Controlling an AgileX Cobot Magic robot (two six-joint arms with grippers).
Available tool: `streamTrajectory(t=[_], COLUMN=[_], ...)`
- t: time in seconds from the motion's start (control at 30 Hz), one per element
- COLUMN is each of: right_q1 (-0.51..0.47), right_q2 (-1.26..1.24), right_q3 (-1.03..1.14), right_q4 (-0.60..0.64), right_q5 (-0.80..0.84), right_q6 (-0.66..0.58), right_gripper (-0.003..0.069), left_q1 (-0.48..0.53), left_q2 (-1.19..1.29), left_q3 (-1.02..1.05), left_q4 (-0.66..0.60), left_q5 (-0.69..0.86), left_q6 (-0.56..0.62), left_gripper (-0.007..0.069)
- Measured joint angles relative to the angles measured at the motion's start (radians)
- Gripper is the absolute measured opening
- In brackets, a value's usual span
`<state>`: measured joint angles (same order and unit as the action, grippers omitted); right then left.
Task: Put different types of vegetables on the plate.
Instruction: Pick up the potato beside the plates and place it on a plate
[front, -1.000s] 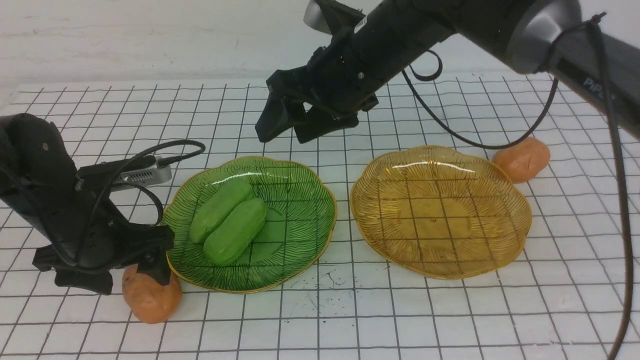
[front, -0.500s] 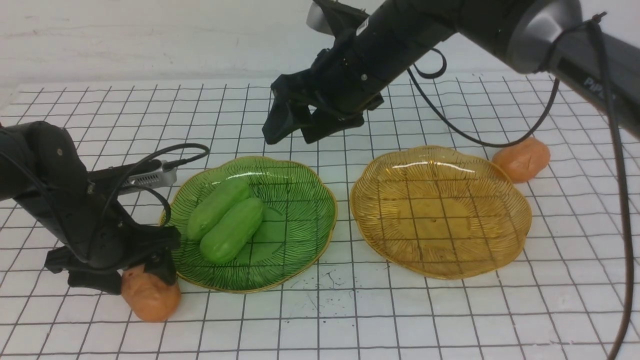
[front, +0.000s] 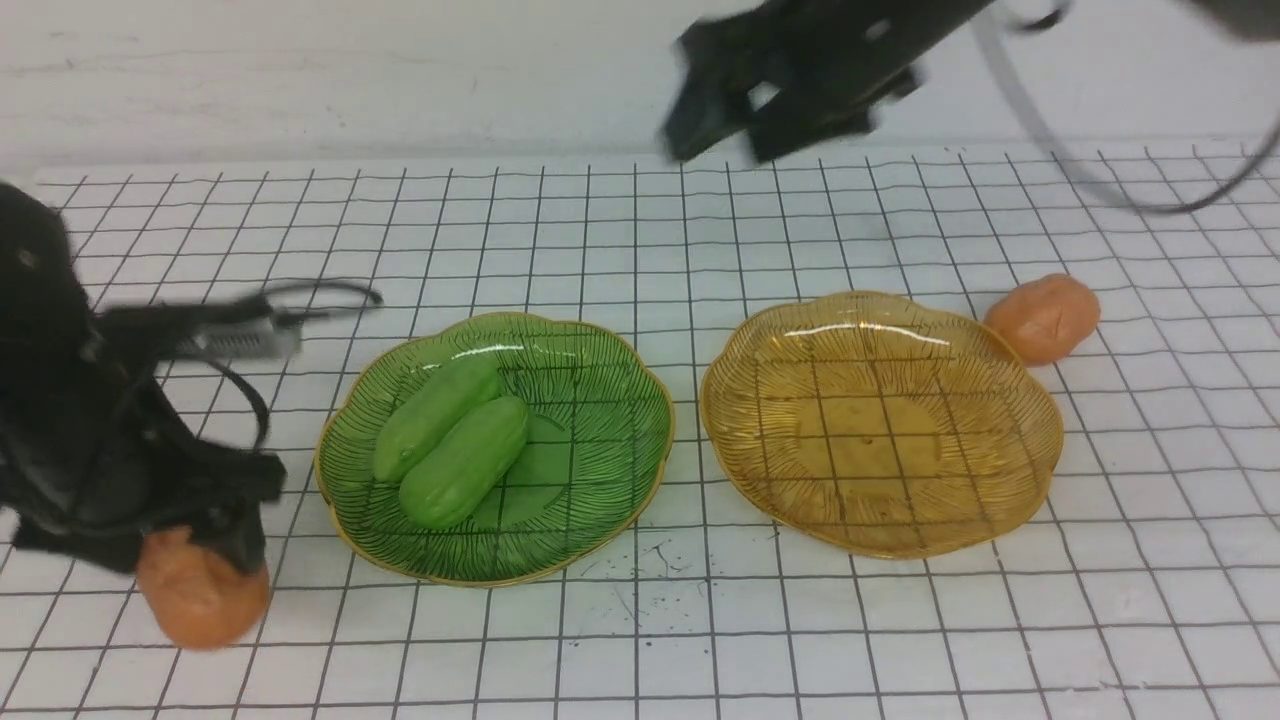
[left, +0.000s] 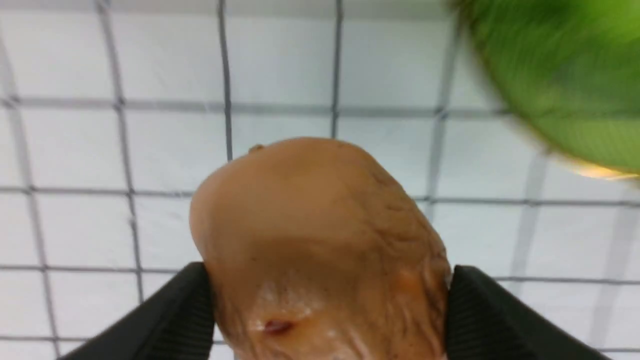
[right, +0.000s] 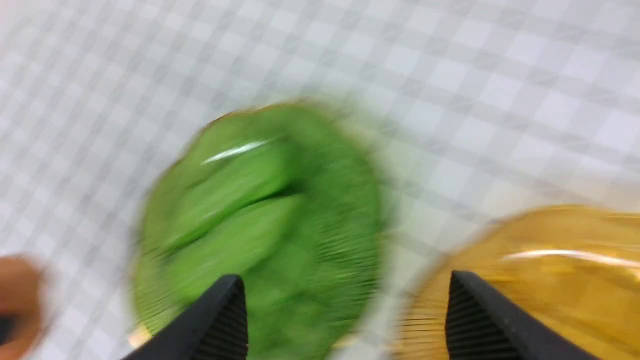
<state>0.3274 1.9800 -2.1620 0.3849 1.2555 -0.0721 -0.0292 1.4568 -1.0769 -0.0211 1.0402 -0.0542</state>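
Left jaws: our left gripper (left: 327, 272) is clamped on an orange-brown oval potato-like lump (left: 310, 225), near the front left corner of the white gridded counter (front: 700, 640).
Right jaws: the right gripper (right: 345, 282) is spread wide and empty, high over the far edge.
Done: two light-green cucumber-like toys (front: 435, 415) lie touching on the green ribbed glass plate (front: 600, 400).
Left: we judge both lumps are unplaced. The amber ribbed glass plate (front: 880, 420) is bare, and the second orange-brown lump (front: 1043, 318) sits beside its far rim.
Unclear: both arms are blurred, so we cannot tell whether the held lump is off the counter.
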Motion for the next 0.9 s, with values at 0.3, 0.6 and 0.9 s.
streamTrajectory(t=[0.3,0.6,0.9], right_q1=[-0.284,-0.466,-0.477], right_q2=[-0.07,0.039,0.236], right_q3=[-0.003,-0.003,-0.003], right_q4=[-0.181,-0.151,-0.04], right_q5=[0.008,0.01,0.004], right_q6=[0.093,0.144,0.178], right_gripper=[0.0484,0.0484,0.0522], left_q1=[-0.188,-0.442,-0.528], left_q2=[-0.038,0.321,0.667], left_q3=[-0.24,-0.535,-0.834], left_q4=[-0.294,-0.362,-0.365], left_q5=[-0.06,-0.136,-0.163], left_q6=[0.196,0.224,0.223], left_gripper=[0.053,0.053,0.053])
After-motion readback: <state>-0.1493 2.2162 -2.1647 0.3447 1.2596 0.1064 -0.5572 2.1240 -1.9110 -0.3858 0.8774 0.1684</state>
